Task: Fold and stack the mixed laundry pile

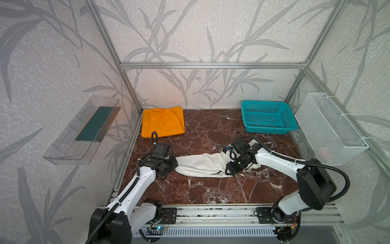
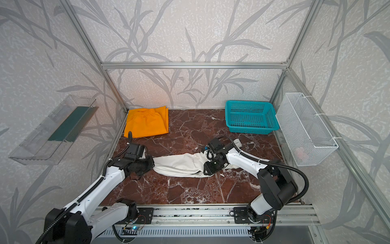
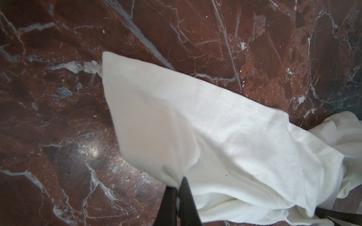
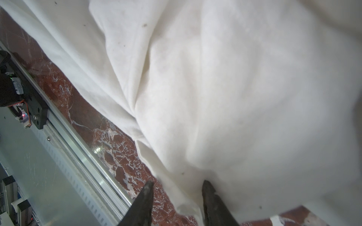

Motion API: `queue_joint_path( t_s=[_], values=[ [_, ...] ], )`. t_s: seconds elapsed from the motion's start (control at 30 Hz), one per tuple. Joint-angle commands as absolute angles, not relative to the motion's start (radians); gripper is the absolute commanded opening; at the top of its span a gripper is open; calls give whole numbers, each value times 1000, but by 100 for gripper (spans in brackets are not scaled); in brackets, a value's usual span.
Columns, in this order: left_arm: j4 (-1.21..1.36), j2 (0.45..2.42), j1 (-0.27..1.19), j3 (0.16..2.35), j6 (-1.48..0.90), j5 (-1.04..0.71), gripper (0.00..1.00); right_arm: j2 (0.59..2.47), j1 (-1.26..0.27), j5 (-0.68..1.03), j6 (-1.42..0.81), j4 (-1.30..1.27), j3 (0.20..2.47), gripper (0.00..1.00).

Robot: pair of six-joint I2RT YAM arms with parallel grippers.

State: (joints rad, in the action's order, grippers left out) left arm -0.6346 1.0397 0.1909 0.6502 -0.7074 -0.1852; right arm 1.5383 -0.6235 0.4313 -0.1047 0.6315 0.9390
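The white shirt [image 1: 202, 163] [image 2: 179, 164] lies bunched in a long strip across the middle of the marble table. My left gripper [image 1: 176, 166] [image 3: 177, 185] is shut on the shirt's left end, and the cloth [image 3: 215, 127] fans out from its tips. My right gripper [image 1: 226, 171] [image 4: 177, 183] hovers low over the right part of the shirt [image 4: 235, 97]. Its jaws stand apart, with the shirt's lower edge lying loose between them. The orange trousers [image 1: 162, 122] [image 2: 147, 123] lie folded flat in the back left corner, away from both grippers.
A teal plastic basket [image 1: 267, 117] [image 2: 250, 117] stands at the back right. A white wire basket [image 1: 329, 128] hangs on the right wall and a clear tray [image 1: 82, 131] on the left wall. The aluminium rail [image 1: 211, 213] runs along the front edge.
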Motion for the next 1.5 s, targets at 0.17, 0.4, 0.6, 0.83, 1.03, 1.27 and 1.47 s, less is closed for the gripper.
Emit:
queue_joint_path(
  t_s=[0.17,0.4,0.6,0.83,1.03,1.27,1.47],
  values=[
    [-647,1039,187,685,-702,-173,0,1548,-625,420,-90,622,923,3],
    [-781,989,187,843,-654,-133,0,1376,-625,333,-76,725,1060,0],
    [-910,991,189,1134,-574,-90,0,1229,-625,181,4,839,1340,0],
    [-1004,1013,189,1488,-489,-22,0,1184,-627,98,98,966,1651,0],
    [-1069,1013,189,1616,-436,-128,0,1143,-627,80,136,1035,1757,0],
    [-1103,970,189,1556,-428,-203,0,1119,-626,22,182,1070,1714,0],
    [-929,989,189,1316,-472,-78,0,1223,-619,-38,190,869,1548,0]
  ],
)
